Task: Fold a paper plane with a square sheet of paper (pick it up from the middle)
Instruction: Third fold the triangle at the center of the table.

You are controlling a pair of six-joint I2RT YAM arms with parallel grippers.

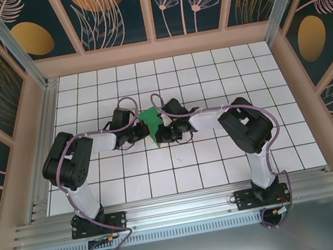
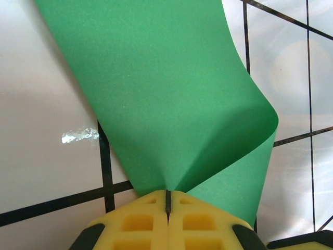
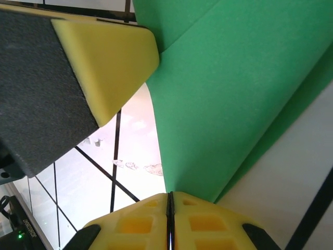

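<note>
The bright green sheet of paper (image 1: 151, 125) hangs bent between both arms, lifted off the tiled table near its centre. My left gripper (image 1: 137, 129) is shut on the sheet's left side; in the left wrist view the paper (image 2: 171, 99) rises from the pinched yellow fingertips (image 2: 140, 221) and curls over at the right. My right gripper (image 1: 162, 127) is slightly open at the sheet's right side; the right wrist view shows the paper (image 3: 234, 99) fanning up from its fingertips (image 3: 208, 224). The left gripper's yellow pad (image 3: 106, 65) touches the paper at the upper left there.
White tiles with black grid lines (image 1: 210, 80) cover the table inside a walled enclosure with patterned panels (image 1: 117, 12). The two arms (image 1: 70, 159) (image 1: 246, 125) bend inward from their bases at the near rail (image 1: 180, 208). Small scuffs mark the tiles (image 2: 79, 136).
</note>
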